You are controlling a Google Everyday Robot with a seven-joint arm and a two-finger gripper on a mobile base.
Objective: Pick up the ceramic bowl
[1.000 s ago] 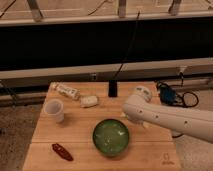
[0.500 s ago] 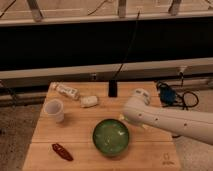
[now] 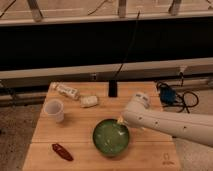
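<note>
Since the earlier frames the arm has come down slightly toward the near side of the table (image 3: 150, 156); nothing on the table has shifted. Camera view: the gripper (image 3: 121, 121) sits at the tip of the white arm, largely masked by the forearm, with its jaws spread wide and nothing held. The ceramic bowl (image 3: 107, 141) lies flat on the wood directly below and slightly left of the gripper, its far right rim just beneath the fingertips; contact cannot be confirmed. A white cup (image 3: 54, 110) stands well to the gripper's left, apart from the bowl. Assessment: the approach is nearly complete. Outstanding are seating the jaws over the rim, closing and lifting.
</note>
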